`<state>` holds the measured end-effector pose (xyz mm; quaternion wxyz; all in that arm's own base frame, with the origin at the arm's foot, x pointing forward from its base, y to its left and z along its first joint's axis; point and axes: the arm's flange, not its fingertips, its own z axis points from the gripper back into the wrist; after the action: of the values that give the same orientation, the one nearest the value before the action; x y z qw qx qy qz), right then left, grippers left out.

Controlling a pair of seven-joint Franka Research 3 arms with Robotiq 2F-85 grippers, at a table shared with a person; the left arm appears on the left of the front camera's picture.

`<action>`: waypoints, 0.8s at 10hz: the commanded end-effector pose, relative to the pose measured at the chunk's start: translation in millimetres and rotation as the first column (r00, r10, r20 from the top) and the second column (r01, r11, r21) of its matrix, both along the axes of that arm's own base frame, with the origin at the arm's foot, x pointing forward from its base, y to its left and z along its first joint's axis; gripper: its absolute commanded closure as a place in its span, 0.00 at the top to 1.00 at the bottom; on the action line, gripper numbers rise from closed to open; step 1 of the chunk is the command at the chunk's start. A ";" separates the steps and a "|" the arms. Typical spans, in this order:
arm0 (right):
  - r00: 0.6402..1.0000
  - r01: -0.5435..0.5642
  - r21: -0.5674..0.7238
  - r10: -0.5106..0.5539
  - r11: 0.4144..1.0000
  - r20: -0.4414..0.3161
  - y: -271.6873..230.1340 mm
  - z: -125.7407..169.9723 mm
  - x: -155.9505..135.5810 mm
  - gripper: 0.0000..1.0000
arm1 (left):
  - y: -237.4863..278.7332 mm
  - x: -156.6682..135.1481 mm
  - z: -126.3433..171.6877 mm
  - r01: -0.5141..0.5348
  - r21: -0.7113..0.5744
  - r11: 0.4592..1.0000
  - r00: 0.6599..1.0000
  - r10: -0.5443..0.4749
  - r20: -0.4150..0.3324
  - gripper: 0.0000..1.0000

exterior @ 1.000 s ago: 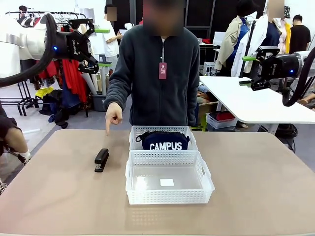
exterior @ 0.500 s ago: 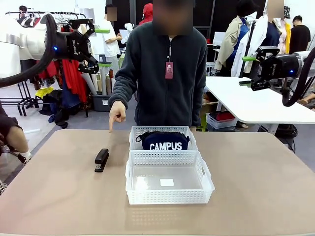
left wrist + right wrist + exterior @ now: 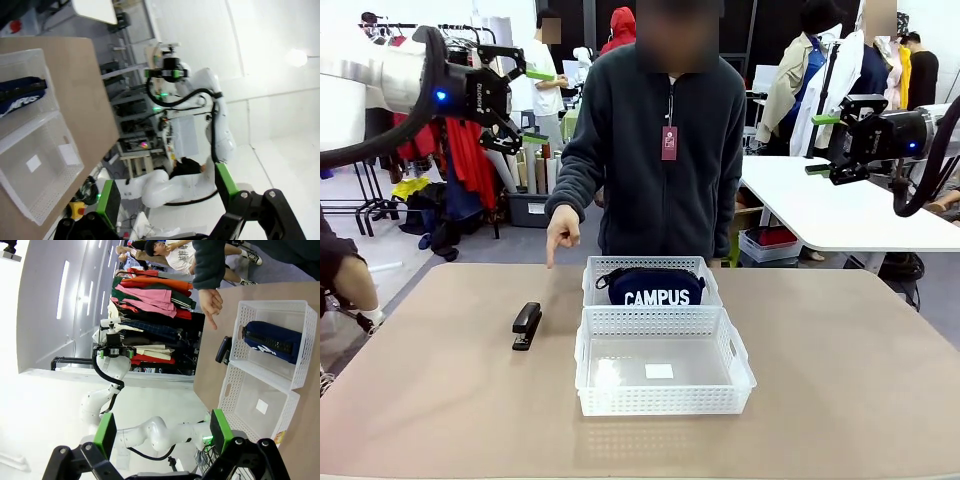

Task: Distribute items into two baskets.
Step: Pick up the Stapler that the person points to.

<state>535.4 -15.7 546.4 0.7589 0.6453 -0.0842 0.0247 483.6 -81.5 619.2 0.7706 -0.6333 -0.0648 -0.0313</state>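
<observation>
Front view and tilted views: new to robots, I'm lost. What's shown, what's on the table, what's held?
A two-armed robot faces a person across a table. The front view is from a camera between the arms; the tilted views are from each wrist. The left pincer and right pincer hang open in the air, holding nothing. On the table: the far basket holds a navy pouch, the near basket a small white patch, and a black stapler lies beside them, near the person's pointing hand.

stapler (image 3: pixel 527 325) — open above | person's hand (image 3: pixel 560 231) hovers beyond it | front basket (image 3: pixel 660 400) — just beside
</observation>
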 end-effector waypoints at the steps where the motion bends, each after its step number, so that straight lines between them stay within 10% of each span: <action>1: 1.000 0.003 0.001 -0.003 1.000 0.001 -0.1 1.8 -0.4 1.00 | -7.9 3.0 2.6 -0.010 0.131 0.991 0.996 0.021 -0.085 1.00; 8: 1.000 0.003 0.001 -0.003 1.000 0.001 -0.1 1.8 -0.4 1.00 | -10.4 7.1 -39.0 -0.033 0.602 0.798 0.970 0.170 -0.173 1.00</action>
<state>535.5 -15.7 546.4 0.7589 0.6453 -0.0842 0.0247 487.8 -82.1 582.4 0.9200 -0.3889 -0.0219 0.0443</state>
